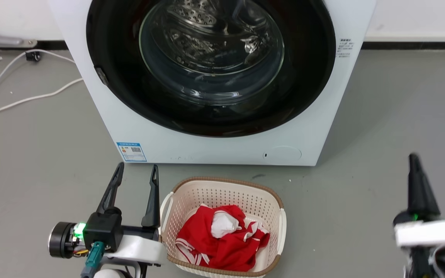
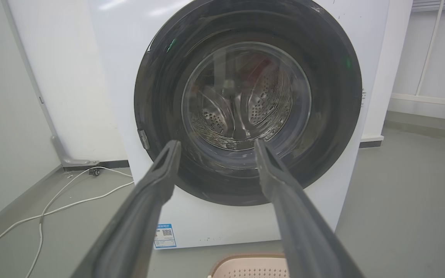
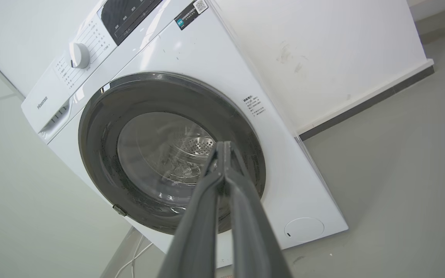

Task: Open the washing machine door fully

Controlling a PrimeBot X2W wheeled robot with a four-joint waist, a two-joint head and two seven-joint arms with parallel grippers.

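Note:
The washing machine door (image 1: 129, 77), a glossy black disc with a clear glass bowl centre, lies flat against the white machine front; it also faces me as the door (image 2: 160, 96) in the left wrist view and the door (image 3: 99, 146) in the right wrist view. A small latch tab (image 2: 143, 139) sits on its left rim. My left gripper (image 1: 136, 173) is open on the floor side, short of the machine's lower left front, holding nothing. My right gripper (image 1: 413, 159) stands well to the right of the machine, its fingers (image 3: 222, 154) pressed together and holding nothing.
A cream laundry basket (image 1: 176, 193) with red and white clothes (image 1: 222, 235) sits on the grey floor just before the machine, right of my left gripper. White cables (image 1: 17, 101) trail on the floor at left. A small round white flap (image 1: 282, 153) is at the machine's lower right.

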